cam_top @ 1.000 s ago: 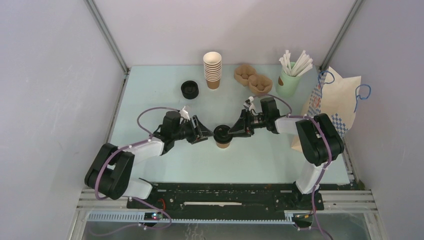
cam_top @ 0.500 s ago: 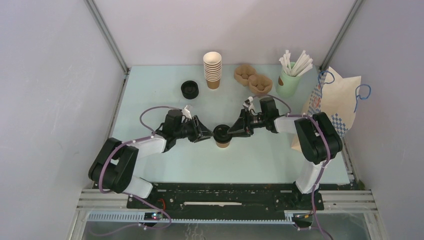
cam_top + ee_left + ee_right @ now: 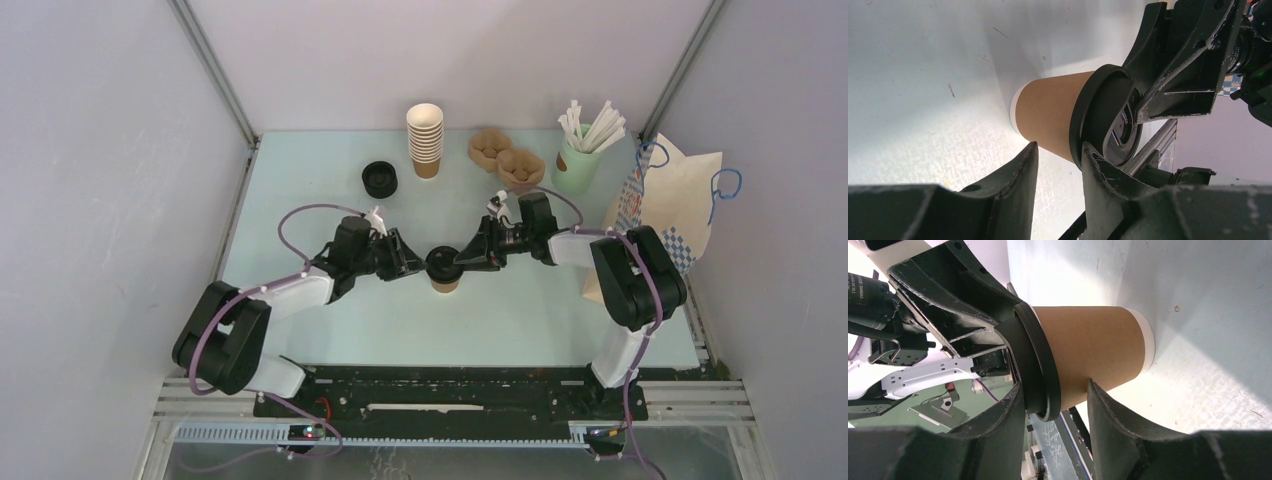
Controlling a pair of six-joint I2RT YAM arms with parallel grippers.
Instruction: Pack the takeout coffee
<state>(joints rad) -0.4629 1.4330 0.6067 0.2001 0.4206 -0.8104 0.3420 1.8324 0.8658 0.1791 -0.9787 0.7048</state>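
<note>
The takeout coffee point(image 3: 1048, 117) stands lidded between my two arms. The left gripper point(image 3: 1058, 150) and the right gripper point(image 3: 1054, 385) are both partly closed, with fingers against the cup.

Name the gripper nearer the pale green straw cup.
Right. Right gripper: to the near-left of the pale green straw cup. Left gripper: farther left, beyond the black-lidded brown paper cup.

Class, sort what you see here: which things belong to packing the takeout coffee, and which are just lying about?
Job in hand: takeout coffee, left gripper, right gripper, paper bag (probably where it goes).
Lying about: stack of paper cups, pulp cup trays, green cup of straws, black round piece.
</note>
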